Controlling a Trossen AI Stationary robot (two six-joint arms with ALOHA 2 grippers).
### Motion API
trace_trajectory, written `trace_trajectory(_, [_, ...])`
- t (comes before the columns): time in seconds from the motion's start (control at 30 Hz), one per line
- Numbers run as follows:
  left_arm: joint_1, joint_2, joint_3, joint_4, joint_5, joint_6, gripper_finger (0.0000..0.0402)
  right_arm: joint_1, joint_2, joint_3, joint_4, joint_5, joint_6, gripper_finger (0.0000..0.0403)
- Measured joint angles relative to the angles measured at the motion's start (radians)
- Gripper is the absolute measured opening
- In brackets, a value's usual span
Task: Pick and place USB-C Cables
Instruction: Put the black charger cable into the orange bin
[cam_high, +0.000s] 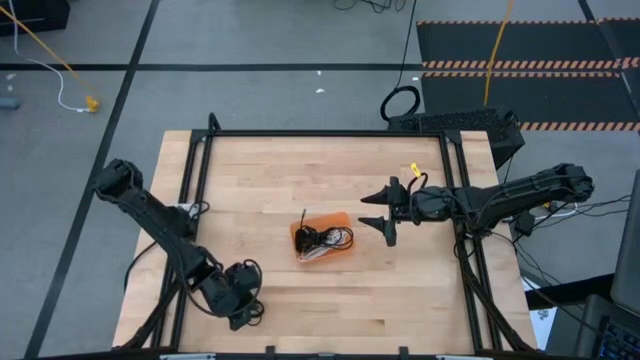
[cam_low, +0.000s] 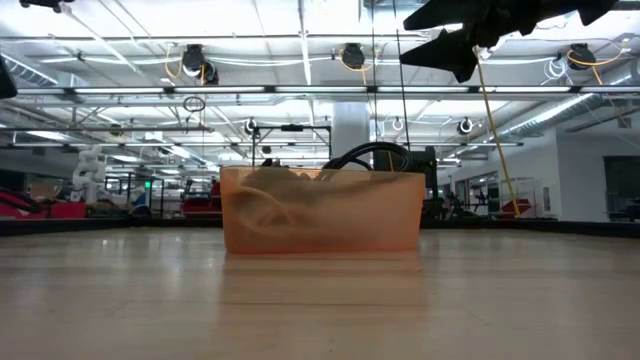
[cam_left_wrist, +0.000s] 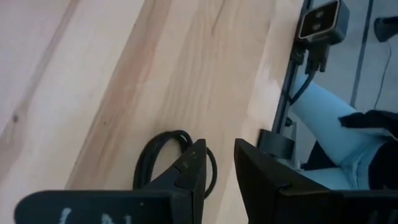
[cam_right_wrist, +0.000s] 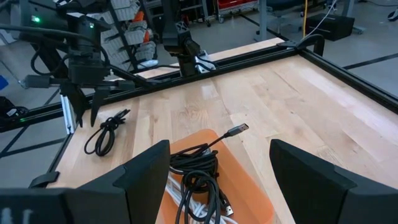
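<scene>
The left gripper (cam_right_wrist: 86, 102), matte black with two tapered fingers, hovers released above a small black USB-C cable coil (cam_right_wrist: 104, 132) that lies flat on the pale, fine-grained wooden tabletop (cam_high: 260, 190) near the table's front left corner; in the left wrist view the same coil (cam_left_wrist: 163, 159) shows just beyond the parted fingertips, apart from them. The right gripper (cam_high: 383, 211), also dark and angular, is raised over the table just right of the shallow translucent orange plastic tray (cam_high: 336, 221), its jaws spread wide and holding nothing. Inside the tray sits a tangled heap of thin glossy USB-C cables (cam_right_wrist: 198, 177), mostly black with a white one underneath, one metal-tipped plug (cam_right_wrist: 237, 130) poking out over the rim. A black metal frame (cam_high: 320, 133) borders the table. No readable writing shows on the tray or cables.
</scene>
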Motion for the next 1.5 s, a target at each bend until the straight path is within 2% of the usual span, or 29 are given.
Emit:
trace_trajectory(0.13, [0.001, 0.000, 0.000, -0.003, -0.020, -0.040, 0.0095, 0.000, 0.000, 0.000, 0.000, 0.000, 0.000, 0.0270])
trace_trajectory(0.4, [0.001, 0.000, 0.000, -0.073, 0.003, -0.157, 0.0195, 0.000, 0.000, 0.000, 0.000, 0.000, 0.000, 0.0270])
trace_trajectory(0.53, [0.001, 0.004, 0.000, -0.097, 0.012, -0.232, 0.0223, 0.000, 0.000, 0.000, 0.000, 0.000, 0.000, 0.0270])
trace_trajectory(0.8, [-0.043, 0.085, 0.000, -0.101, 0.051, -0.413, 0.0228, 0.000, 0.000, 0.000, 0.000, 0.000, 0.000, 0.0270])
trace_trajectory(1.5, [-0.032, 0.158, 0.000, -0.257, 0.044, -0.289, 0.0228, 0.000, 0.000, 0.000, 0.000, 0.000, 0.000, 0.0270])
